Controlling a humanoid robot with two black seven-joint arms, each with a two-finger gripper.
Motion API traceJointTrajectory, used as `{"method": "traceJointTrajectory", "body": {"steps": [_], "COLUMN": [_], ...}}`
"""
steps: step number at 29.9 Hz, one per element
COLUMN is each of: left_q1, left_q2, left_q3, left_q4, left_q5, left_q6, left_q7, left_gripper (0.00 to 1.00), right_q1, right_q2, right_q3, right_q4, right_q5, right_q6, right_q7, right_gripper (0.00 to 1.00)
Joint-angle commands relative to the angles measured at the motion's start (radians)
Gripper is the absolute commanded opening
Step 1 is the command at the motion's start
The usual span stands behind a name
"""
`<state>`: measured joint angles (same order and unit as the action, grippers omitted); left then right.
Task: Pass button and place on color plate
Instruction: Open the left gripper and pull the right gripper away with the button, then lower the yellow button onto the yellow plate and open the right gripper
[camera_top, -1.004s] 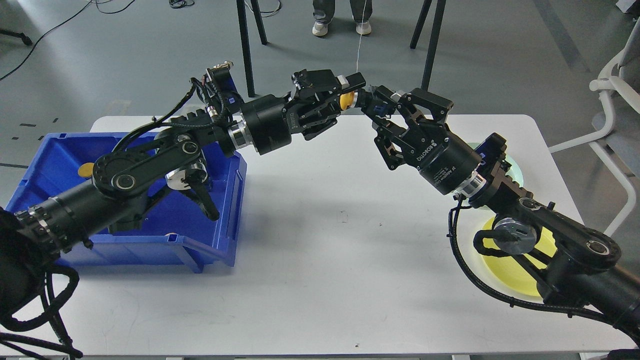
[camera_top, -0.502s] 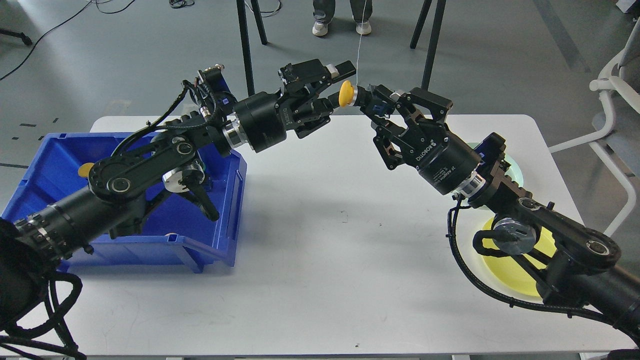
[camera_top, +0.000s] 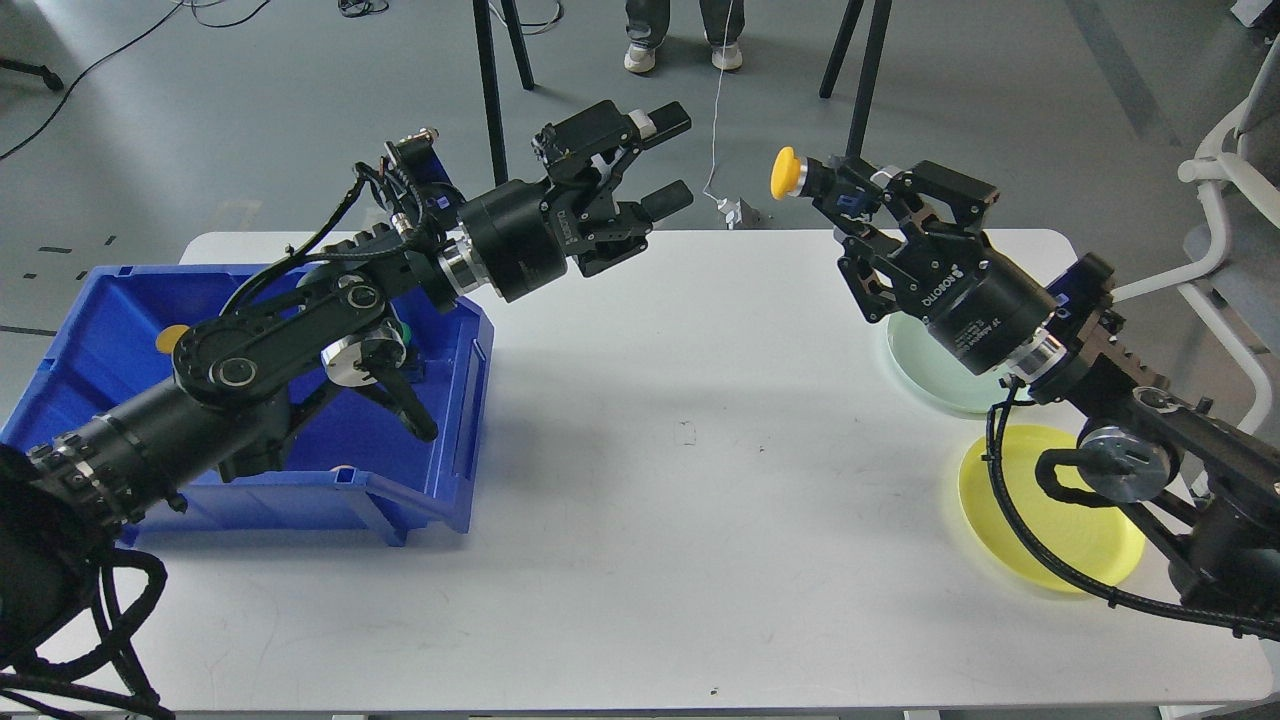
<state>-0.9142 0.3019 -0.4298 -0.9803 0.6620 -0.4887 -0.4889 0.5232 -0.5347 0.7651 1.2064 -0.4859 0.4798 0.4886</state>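
A yellow-capped button (camera_top: 785, 173) is held by my right gripper (camera_top: 822, 182), which is shut on its black body and raised above the table's far edge. My left gripper (camera_top: 668, 160) is open and empty, raised above the table's far side, well to the left of the button. A yellow plate (camera_top: 1040, 520) lies at the table's right front, partly under my right arm. A pale green plate (camera_top: 925, 365) lies behind it, also partly covered by the arm.
A blue bin (camera_top: 455, 400) stands at the table's left, with an orange button (camera_top: 170, 338) and a green one (camera_top: 402, 330) partly hidden behind my left arm. Stand legs and a person's feet are beyond the table. A white chair is at the right.
My left gripper opened, let go of the button and drew back left. My right gripper, holding the button, moved right, away from the left gripper.
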Motion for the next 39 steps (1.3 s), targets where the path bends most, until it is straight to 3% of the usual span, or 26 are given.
{"method": "traceJointTrajectory", "body": {"steps": [1,15,26,39], "left_q1": [0.0,0.0,0.0,0.0], "left_q2": [0.0,0.0,0.0,0.0], "left_q3": [0.0,0.0,0.0,0.0], "left_q4": [0.002,0.002,0.002,0.002], "left_q5": [0.001,0.001,-0.001,-0.001], "left_q6": [0.0,0.0,0.0,0.0], "left_q7": [0.0,0.0,0.0,0.0], "left_gripper": [0.91,0.92,0.92,0.92], "right_q1": [-0.063,-0.388,-0.529,-0.545], "right_q2": [-0.106,-0.314,-0.337,-0.297], "right_q3": [0.025,0.077,0.074,0.016], "right_q4": [-0.002,-0.053,-0.133,-0.183], "right_q5": [0.001,0.007,0.013,0.009], "right_q6": [-0.012,-0.066,-0.056,-0.058], "right_q7": [0.0,0.0,0.0,0.0], "right_gripper": [0.04,0.04,0.04,0.05]}}
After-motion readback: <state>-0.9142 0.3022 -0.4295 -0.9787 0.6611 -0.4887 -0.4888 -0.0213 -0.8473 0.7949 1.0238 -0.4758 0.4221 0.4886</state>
